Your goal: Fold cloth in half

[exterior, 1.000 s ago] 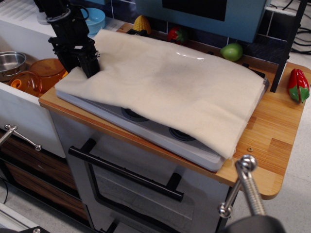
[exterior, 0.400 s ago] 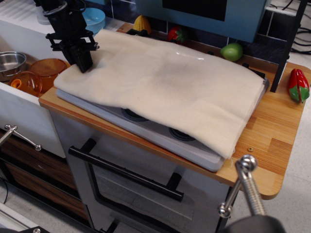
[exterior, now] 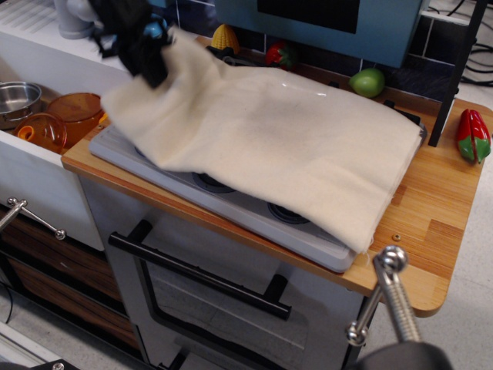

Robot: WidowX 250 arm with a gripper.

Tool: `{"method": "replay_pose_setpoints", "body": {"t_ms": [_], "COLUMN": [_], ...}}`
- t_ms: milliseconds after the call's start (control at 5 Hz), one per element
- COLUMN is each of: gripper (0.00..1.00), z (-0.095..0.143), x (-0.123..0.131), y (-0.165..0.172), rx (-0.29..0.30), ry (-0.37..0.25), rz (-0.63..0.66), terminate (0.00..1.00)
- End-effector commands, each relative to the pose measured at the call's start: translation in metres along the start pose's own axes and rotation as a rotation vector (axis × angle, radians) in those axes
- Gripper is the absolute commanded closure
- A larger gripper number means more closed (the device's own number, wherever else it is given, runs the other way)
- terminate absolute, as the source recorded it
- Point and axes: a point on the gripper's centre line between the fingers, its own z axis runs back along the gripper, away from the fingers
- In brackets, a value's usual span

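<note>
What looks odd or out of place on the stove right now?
Only the cloth: its left corner is lifted off the stovetop at the gripper, baring the slab's left edge. The rest lies flat. Nothing looks spilled or damaged.

Gripper (exterior: 146, 58) motion-blurred; jaw position indistinct where it meets the cloth (exterior: 269, 139). Cloth conceals most of the stovetop (exterior: 254, 216), leaving 2 burners partly visible. Steel bowl (exterior: 15, 100) cut by the left edge. Metal clamp (exterior: 389, 301) cropped at the bottom edge.
</note>
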Motion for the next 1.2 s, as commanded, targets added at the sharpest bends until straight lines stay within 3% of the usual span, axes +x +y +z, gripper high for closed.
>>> {"method": "replay_pose_setpoints", "body": {"t_ms": [0, 200, 600, 800, 1000], "gripper": [1.00, 1.00, 1.00, 1.00, 1.00], "z": [0.045, 0.046, 0.015, -0.003, -0.025], "x": [0.010, 0.012, 0.005, -0.002, -0.016], "y": [-0.063, -0.100, -0.171, -0.203, -0.232], "rx": [-0.028, -0.035, -0.024, -0.016, 0.011], "ry": [-0.089, -0.099, -0.068, -0.082, -0.024], "rz": [-0.035, -0.041, -0.080, -0.114, -0.149], "terminate": [0.00, 0.00, 0.00, 0.00, 1.00]}}
